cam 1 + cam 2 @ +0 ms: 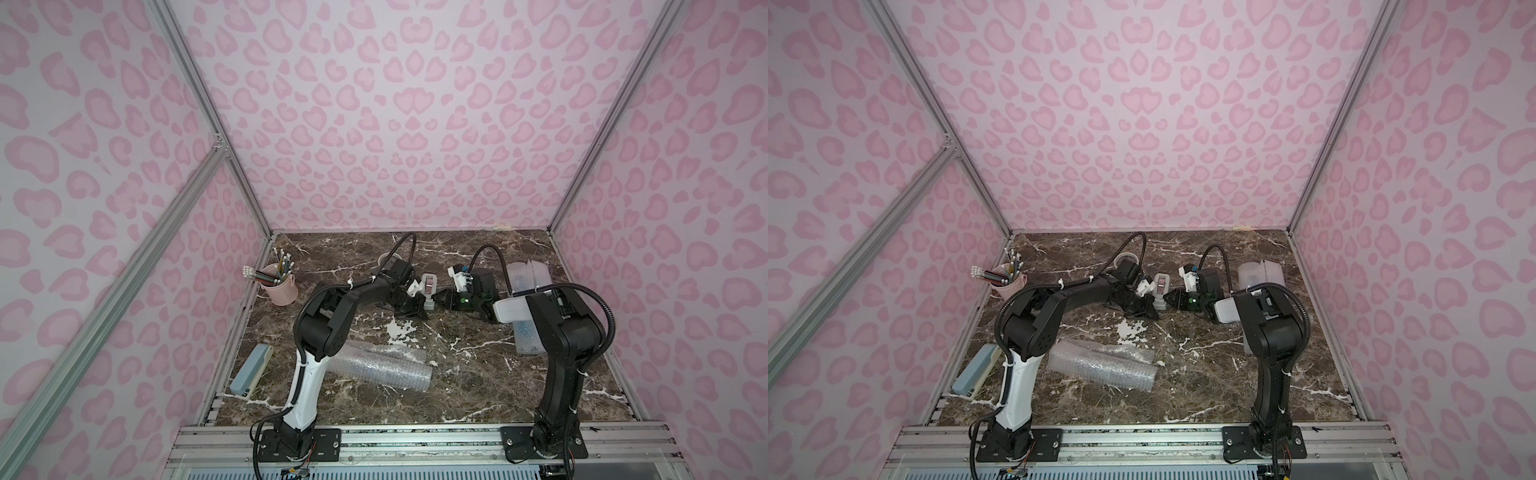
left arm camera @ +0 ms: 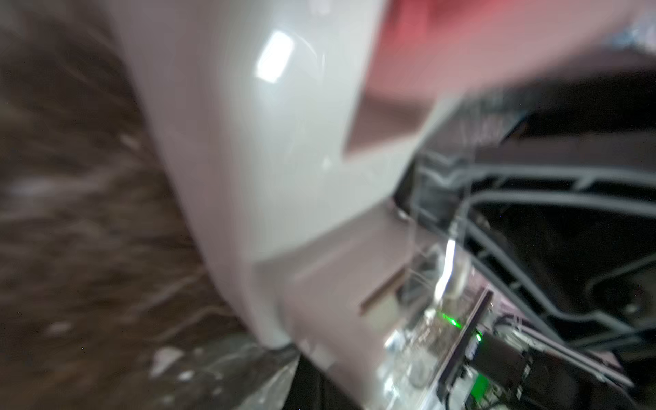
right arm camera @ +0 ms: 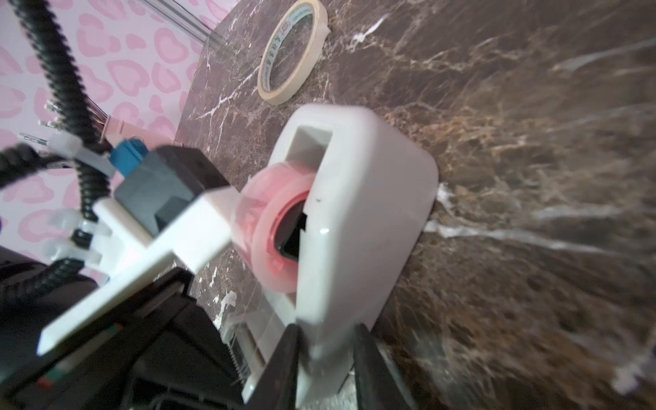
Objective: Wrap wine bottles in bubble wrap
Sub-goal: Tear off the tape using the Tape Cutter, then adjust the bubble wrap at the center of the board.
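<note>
Front rail (image 1: 415,440): carries left arm (image 1: 320,316) and right arm (image 1: 561,332). Bubble wrap (image 1: 380,368): rolled, lying on marble table (image 1: 478,386) near left arm. Wrapped bundle (image 1: 523,338), bluish inside: table's right, partly behind right arm. Right gripper (image 3: 328,362): clamped on white tape dispenser (image 3: 362,213), mid-table. Left gripper (image 1: 419,311): closed, just beside dispenser; any contents unseen.

Pink-spotted pale walls (image 1: 415,124) surround a brown, white-veined marble table (image 1: 478,374); the tape dispenser (image 3: 355,213) is white, its roll (image 3: 277,227) pink, the bubble wrap (image 1: 374,365) clear.
</note>
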Controlling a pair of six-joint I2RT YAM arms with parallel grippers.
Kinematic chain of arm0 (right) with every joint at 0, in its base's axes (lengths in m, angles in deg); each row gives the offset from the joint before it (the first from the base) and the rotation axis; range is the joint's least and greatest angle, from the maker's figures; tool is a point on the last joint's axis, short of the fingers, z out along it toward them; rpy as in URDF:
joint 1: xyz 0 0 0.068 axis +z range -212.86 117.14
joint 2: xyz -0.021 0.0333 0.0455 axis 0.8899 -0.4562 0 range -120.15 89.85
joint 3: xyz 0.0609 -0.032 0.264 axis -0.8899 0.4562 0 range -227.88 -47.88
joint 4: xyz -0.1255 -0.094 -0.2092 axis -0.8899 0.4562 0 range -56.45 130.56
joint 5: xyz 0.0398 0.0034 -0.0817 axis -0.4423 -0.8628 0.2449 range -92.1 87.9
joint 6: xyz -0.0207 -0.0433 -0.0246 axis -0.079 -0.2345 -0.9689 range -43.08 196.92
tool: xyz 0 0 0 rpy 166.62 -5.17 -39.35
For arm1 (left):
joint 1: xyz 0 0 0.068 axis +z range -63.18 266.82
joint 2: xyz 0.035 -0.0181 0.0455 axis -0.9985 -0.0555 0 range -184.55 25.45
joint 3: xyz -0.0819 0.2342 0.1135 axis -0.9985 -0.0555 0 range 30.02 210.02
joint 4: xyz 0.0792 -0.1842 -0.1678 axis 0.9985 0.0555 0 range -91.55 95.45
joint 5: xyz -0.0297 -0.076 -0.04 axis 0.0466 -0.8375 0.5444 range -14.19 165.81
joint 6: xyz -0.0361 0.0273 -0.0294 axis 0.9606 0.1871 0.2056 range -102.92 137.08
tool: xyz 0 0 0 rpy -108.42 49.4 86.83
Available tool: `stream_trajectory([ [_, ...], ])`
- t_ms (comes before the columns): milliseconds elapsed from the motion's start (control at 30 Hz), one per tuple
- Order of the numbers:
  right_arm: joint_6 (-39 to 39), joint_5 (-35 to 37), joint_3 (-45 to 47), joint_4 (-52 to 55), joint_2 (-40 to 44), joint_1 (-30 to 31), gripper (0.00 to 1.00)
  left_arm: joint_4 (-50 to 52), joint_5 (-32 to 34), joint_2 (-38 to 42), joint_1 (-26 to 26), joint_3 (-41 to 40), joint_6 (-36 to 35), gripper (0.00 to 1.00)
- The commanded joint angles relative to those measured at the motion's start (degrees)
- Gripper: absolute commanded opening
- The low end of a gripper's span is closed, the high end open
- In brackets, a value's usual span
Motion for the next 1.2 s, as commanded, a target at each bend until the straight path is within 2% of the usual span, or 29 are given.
stream_trajectory([
  [0, -0.6, 6.4, 0.1, 6.8, -1.4, 0.2, 0.28, 6.3, 6.2, -0.5, 0.0, -0.1, -2.5, 0.03],
  [67, -0.4, 6.2, -0.2, 6.8, -1.5, 0.2, 0.28, 6.8, 7.0, -0.3, 0.1, 0.3, -2.7, 0.03],
  [167, -0.7, 5.8, -0.6, 6.6, -0.9, 0.1, 0.29, 5.0, 4.8, 1.6, 0.2, 0.4, -2.0, 0.03],
  [333, -4.6, 5.9, -0.8, 8.1, 4.0, 0.1, 0.41, 8.3, 5.0, 7.4, 0.3, 1.8, -4.0, 0.03],
  [500, -11.6, 2.2, 1.8, 7.2, 12.0, 0.5, 0.67, 16.2, 7.3, 13.5, 1.9, 1.5, -8.2, 0.03],
  [633, -14.3, -1.4, 4.6, 6.9, 17.0, 3.0, 0.8, 20.9, 9.2, 19.8, 4.7, -1.9, -10.5, 0.04],
  [733, -15.3, -3.5, 5.9, 7.5, 18.7, 7.0, 0.87, 26.4, 11.0, 23.9, 7.0, -4.1, -13.4, 0.05],
  [800, -15.4, -4.2, 6.4, 8.0, 18.9, 10.1, 0.98, 29.6, 11.6, 27.2, 8.6, -5.2, -14.9, 0.04],
  [1000, -14.7, -8.1, 3.9, 10.5, 14.5, 18.9, 0.98, 36.2, 11.6, 35.6, 13.8, -8.2, -17.5, 0.05],
  [1167, -18.5, -10.0, -1.2, 16.3, 8.3, 24.0, 0.99, 38.6, 11.2, 39.5, 16.8, -10.6, -19.0, 0.04],
])
